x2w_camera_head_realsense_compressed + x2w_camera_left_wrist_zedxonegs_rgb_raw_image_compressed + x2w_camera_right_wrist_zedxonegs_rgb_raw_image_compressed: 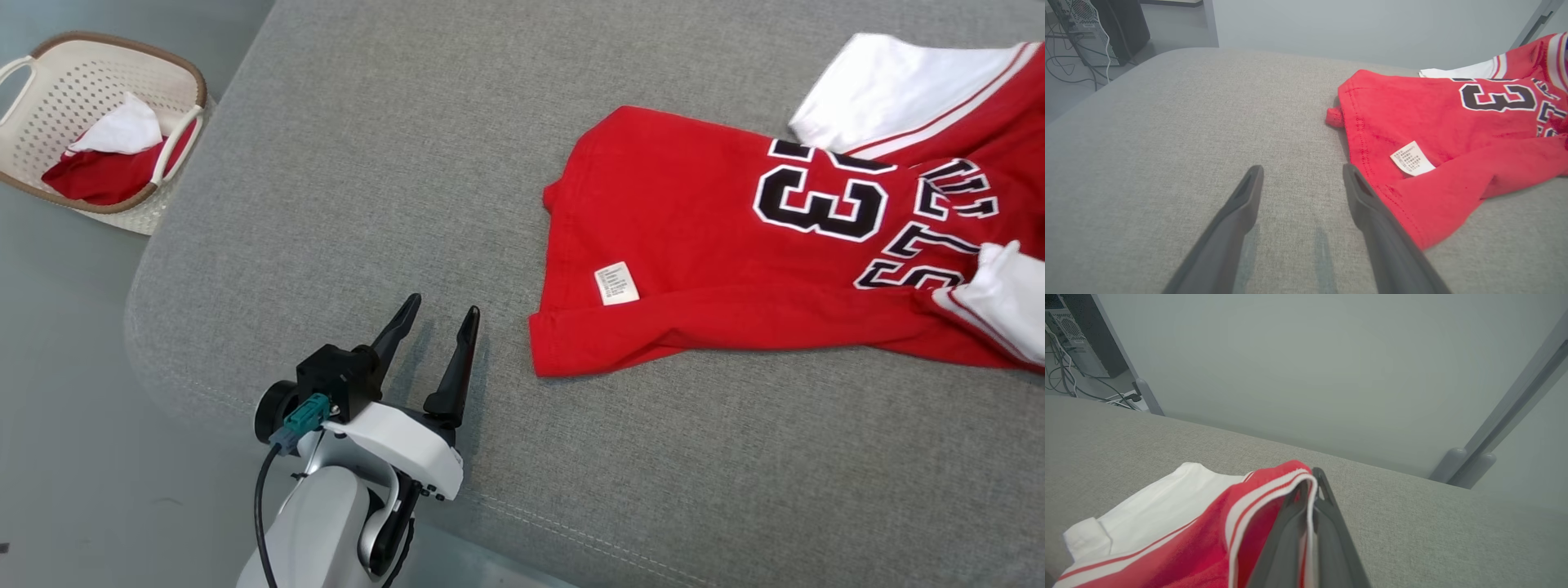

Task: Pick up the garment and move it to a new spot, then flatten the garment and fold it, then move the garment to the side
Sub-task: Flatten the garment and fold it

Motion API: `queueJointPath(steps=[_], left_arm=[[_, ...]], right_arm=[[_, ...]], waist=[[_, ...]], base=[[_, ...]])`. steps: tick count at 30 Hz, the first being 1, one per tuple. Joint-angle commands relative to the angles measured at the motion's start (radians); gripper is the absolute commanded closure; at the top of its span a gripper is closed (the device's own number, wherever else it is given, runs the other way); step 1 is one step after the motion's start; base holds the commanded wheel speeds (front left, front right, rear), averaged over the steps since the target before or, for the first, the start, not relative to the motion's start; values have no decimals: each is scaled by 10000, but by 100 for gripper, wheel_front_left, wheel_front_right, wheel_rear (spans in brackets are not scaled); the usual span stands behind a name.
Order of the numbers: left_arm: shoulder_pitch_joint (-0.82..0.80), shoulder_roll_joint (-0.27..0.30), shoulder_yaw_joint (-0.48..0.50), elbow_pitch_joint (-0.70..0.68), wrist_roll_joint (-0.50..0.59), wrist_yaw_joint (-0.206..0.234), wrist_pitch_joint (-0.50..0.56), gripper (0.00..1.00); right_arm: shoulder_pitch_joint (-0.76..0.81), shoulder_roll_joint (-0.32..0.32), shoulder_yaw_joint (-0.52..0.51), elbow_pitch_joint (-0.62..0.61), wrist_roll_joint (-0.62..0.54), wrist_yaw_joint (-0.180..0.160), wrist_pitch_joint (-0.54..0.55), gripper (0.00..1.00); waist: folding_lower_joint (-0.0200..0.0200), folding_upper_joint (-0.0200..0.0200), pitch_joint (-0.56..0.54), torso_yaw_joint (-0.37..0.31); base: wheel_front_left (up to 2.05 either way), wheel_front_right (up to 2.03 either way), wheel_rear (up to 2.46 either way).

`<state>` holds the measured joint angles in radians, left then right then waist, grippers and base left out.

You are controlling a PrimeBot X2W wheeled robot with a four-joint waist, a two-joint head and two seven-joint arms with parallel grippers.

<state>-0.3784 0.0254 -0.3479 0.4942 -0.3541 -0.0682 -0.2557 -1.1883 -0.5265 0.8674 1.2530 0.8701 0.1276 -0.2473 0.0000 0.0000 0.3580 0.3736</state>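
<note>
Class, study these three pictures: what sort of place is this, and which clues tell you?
Probably a robotics lab or test room rather than a home: a computer tower stands in the background, a red jersey lies on a grey padded surface, and a laundry basket sits beside it.

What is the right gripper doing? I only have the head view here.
Observer: In the right wrist view, the right gripper is shut on the jersey.
Operator: Which part of it?
Observer: A red edge with white stripe trim; the trim runs between the fingers.
Operator: Anything past the far edge of the cushion?
Observer: The left wrist view shows a computer tower with loose cables on the floor there.
</note>
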Motion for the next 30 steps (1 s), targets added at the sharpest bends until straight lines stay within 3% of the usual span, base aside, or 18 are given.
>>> queueJointPath(steps=[1,11,12,13,14,21,30], left_arm=[[-242,248,223,-241,-66,67,-61,0],[-153,248,-73,-248,-215,181,-61,0],[-146,248,-74,-233,-210,188,-61,0],[-137,248,-73,-215,-197,182,-61,0],[-136,248,-65,-200,-169,178,-61,0],[-119,248,-29,-12,-2,73,-61,0],[16,248,-13,681,128,-168,-61,0]], right_arm=[[-50,-232,-54,75,-230,31,-143,100],[221,-984,-1743,372,-1308,31,-144,100],[383,-929,-1957,373,-1330,31,-144,87],[579,-826,-2163,374,-1299,31,-70,4],[729,-748,-2321,374,-1308,31,38,0],[1545,-138,-2972,376,-1540,31,398,0],[2560,487,-3243,95,-1438,31,-24,0]], waist=[[0,0,45,166],[0,0,-93,352],[0,0,-148,300],[0,0,-197,241],[0,0,-233,173],[0,0,-701,-459],[0,0,-1334,-1449]], base=[[0,0,0],[0,0,0],[0,0,0],[0,0,0],[0,0,0],[0,0,0],[0,0,0]])
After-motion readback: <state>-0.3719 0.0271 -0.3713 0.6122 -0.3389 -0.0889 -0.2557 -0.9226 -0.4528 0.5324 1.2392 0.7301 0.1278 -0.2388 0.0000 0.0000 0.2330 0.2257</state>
